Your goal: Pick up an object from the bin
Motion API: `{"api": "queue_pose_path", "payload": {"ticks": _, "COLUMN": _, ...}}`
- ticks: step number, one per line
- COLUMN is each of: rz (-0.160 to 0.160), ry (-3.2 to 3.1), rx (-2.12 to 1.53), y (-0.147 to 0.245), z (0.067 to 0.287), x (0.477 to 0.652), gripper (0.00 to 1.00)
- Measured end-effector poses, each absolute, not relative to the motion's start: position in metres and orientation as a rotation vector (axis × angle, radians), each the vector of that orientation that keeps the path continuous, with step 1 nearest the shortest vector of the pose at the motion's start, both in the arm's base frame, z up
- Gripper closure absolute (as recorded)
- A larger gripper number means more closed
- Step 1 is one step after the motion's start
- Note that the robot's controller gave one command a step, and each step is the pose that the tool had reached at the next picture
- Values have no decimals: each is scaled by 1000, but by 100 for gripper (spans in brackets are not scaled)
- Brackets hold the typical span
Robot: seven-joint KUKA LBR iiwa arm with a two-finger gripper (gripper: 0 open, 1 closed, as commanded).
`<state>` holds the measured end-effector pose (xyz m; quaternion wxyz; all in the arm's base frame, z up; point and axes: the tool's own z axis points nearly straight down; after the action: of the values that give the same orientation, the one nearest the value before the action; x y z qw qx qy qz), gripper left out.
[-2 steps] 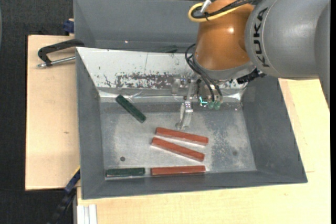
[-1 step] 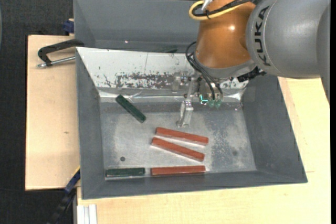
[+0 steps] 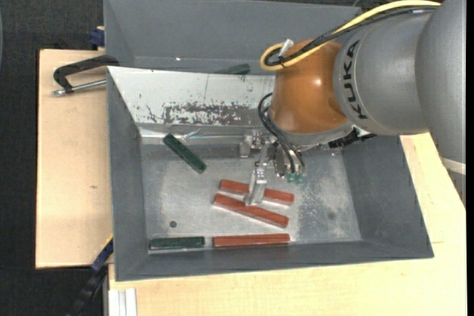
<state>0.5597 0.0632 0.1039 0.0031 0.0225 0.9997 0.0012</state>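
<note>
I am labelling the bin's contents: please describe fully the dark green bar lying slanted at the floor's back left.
The dark green bar is short, straight and matt, perhaps plastic. It lies slanted on the floor of the bin, upper end by the foot of the back wall, lower end toward the red bars, touching neither them nor the gripper to its right.

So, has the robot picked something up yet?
Not yet. Done: the gripper is down in the bin, right at two red sticks lying together in the middle. In hand: getting hold of one; I can't tell if it grips yet, and both lie flat. Left: lifting one out. Another red stick and two green sticks lie apart.
</note>
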Motion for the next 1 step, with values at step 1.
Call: {"api": "queue_pose_path", "payload": {"ticks": 1, "rz": 3, "ry": 3130, "rx": 255, "y": 97, "z": 82, "x": 544, "gripper": 100}}
